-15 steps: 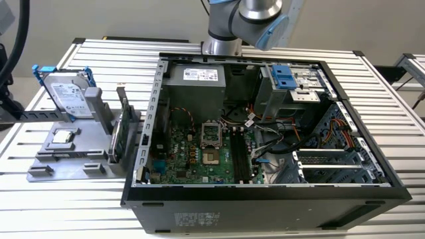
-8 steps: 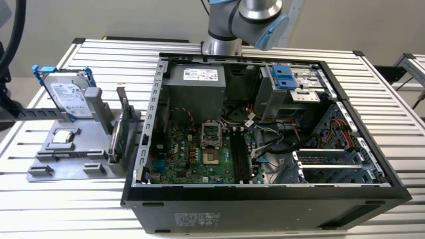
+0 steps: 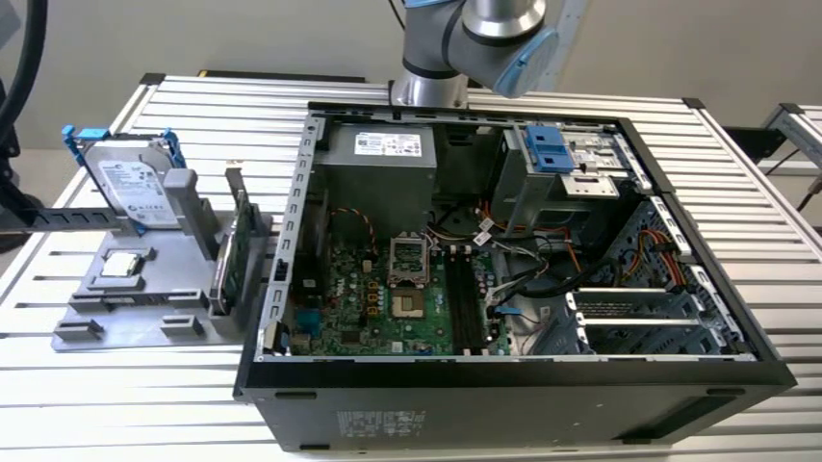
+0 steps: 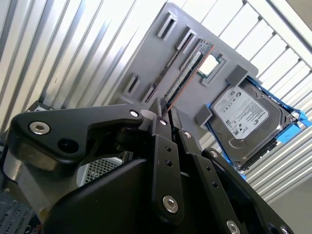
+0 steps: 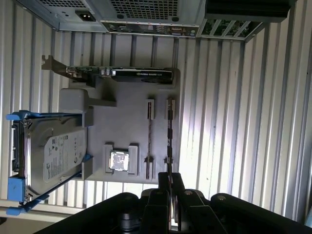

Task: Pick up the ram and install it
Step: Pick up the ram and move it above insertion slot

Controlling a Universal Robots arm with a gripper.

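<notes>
Ram [image 5: 169, 134]: thin dark strip standing on edge in a rack [image 5: 129, 122] slot, on the side away from the hard drive [image 5: 53, 156]. Likely light, stiff and fragile; best held mid-length by its flat faces. Gripper [image 5: 169, 184]: above the rack, clenched on another such strip.

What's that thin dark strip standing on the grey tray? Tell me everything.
That is the ram: a slim, long memory stick, dark green board with a reddish-brown edge. It stands on its long edge in a slot of the grey holder tray, beside a small square chip. The gripper is not holding it.
</notes>
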